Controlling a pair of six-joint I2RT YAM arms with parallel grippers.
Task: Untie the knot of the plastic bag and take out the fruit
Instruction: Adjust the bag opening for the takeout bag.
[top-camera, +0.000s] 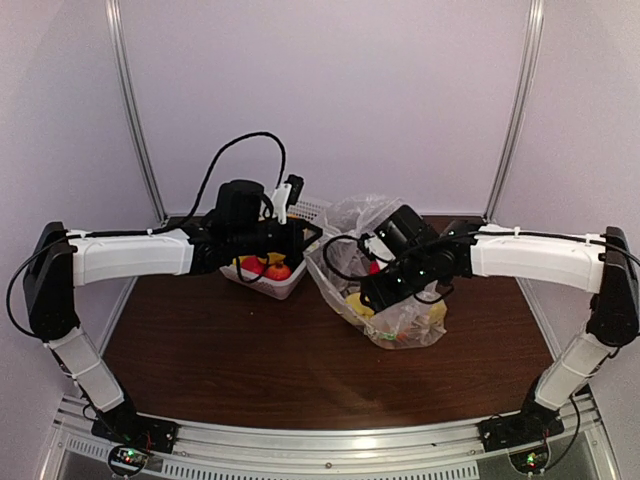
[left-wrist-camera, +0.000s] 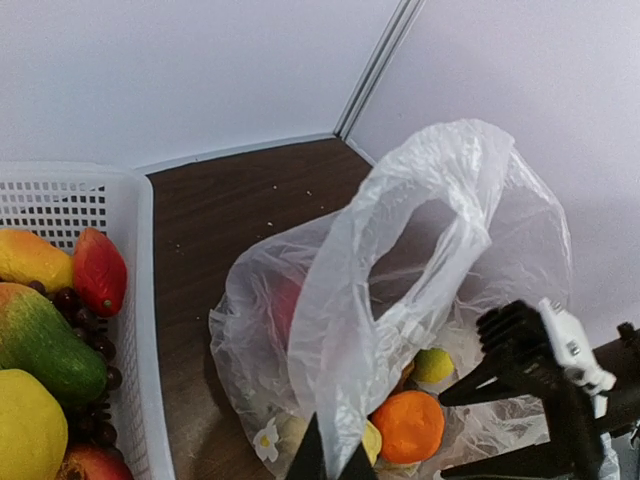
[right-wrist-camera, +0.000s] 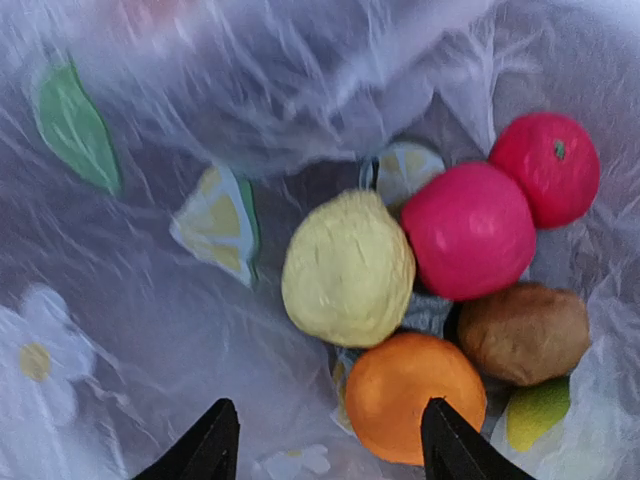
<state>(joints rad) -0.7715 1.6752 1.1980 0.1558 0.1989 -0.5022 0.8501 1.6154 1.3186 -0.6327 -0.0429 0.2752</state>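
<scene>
Nearest to the lens of the right wrist camera are the two dark fingertips of the right hand (right-wrist-camera: 330, 445). They stand apart, open, with nothing between them. This hand is inside the plastic bag (left-wrist-camera: 440, 200), just above the fruit (right-wrist-camera: 348, 268), which lies in a heap on the bottom of the bag: a pale yellow one, two red ones, a brown oval one and an orange fruit (right-wrist-camera: 415, 395) close to the right fingertip.

The left hand (left-wrist-camera: 330, 462) is closed on a strip of the bag's film near a handle loop and lifts it, so the mouth of the bag stands wide. I cannot see the knot in any view; I judge it is already undone.

The bag rests on the dark tabletop (top-camera: 250, 360), just beside a white basket (left-wrist-camera: 135, 300) that holds other fruit.

So the step in hand is to take out the fruit. The next move calls for lowering the open fingers around one fruit, probably the orange one, and closing without catching the thin film.
</scene>
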